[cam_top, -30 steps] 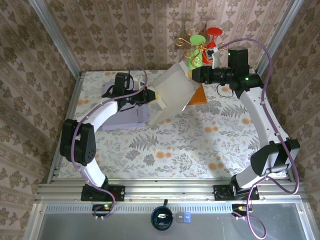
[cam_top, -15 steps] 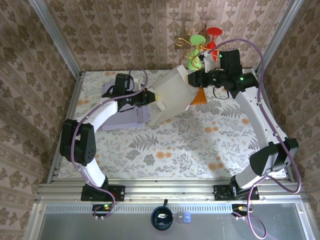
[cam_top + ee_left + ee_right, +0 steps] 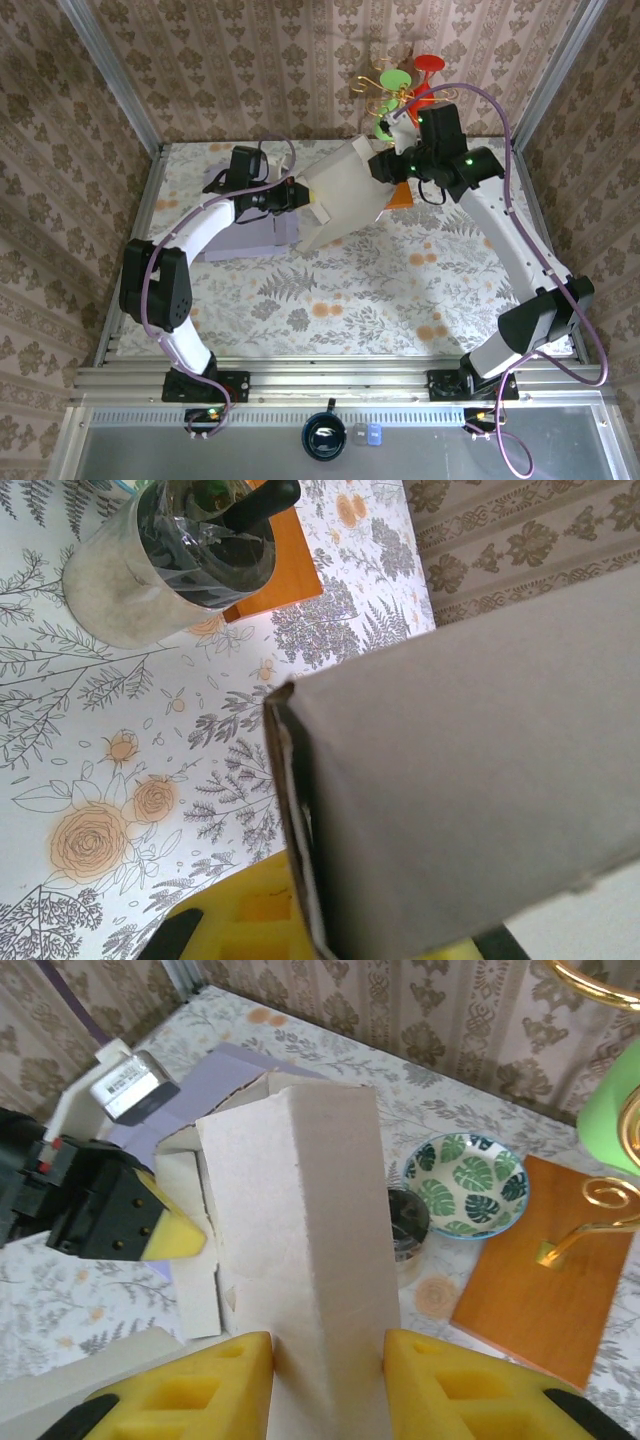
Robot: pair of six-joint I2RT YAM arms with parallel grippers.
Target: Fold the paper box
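Where the right tool point(image 3: 327, 1360) closes, its two yellow pads point(image 3: 250, 1360) press on opposite faces of the paper box point(image 3: 300, 1200), and the folded ridge of card rises between them. The jaws stand partly apart, just as wide as the folded ridge they grip. Seen from above, that tool point(image 3: 381, 166) meets the box point(image 3: 345, 195) at its far right corner. The left tool point(image 3: 300, 192) is clamped tight on a thin flap at the box's left edge. The right wrist view shows its yellow pad point(image 3: 170, 1235) against that flap. Its own camera has the grey card point(image 3: 480, 780) close in front, a raw edge running down toward the jaws. The box is held up and tilted between the two tools above the bench point(image 3: 380, 290). I cannot tell whether its low corner touches the bench.

Left of the box, partly under it, lies a lavender sheet point(image 3: 240, 240). Right of the box stands a bowl point(image 3: 465, 1185) painted with green leaves. It is just beside an orange board point(image 3: 535, 1280) that carries a gold wire stand point(image 3: 590, 1225). Between the box and the bowl sits a small dark-lined pot point(image 3: 408, 1222). A silver tag point(image 3: 128, 1085) on the left arm, beyond the box, bears print too blurred to read.
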